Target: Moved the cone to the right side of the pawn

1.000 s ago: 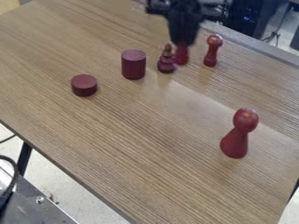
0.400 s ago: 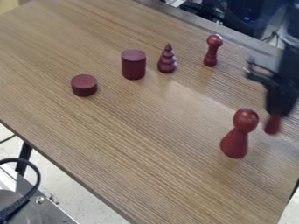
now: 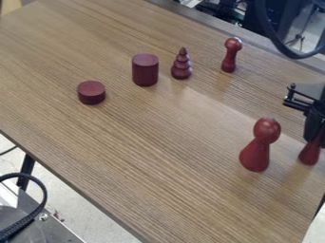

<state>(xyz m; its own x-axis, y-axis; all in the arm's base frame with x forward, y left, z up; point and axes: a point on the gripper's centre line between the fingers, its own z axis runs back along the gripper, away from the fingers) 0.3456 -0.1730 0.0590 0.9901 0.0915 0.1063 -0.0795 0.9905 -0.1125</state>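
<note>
The wooden worktop [image 3: 158,137] runs across most of the frame. At its right edge hangs the black gripper [image 3: 315,135], its jaws clamped on the cone's narrow upper part. The pawn [image 3: 257,147] stands upright at the lower right of the frame, just left of the jaws and apart from them.

The cone [image 3: 310,154] lies directly below the jaws, near the right edge of the frame and to the right of the pawn, with a strip of bare wood between their bases. Its long axis is close to upright, wide end down, in line with the grip and roughly alongside the pawn's. Whether its base touches the wood, I cannot tell.

So the side looks right, and what remains is probably the release: straight down if any gap is left, then jaws apart and straight up along that axis. A sideways pull could tip the cone, and a drift left could knock the pawn.
</note>
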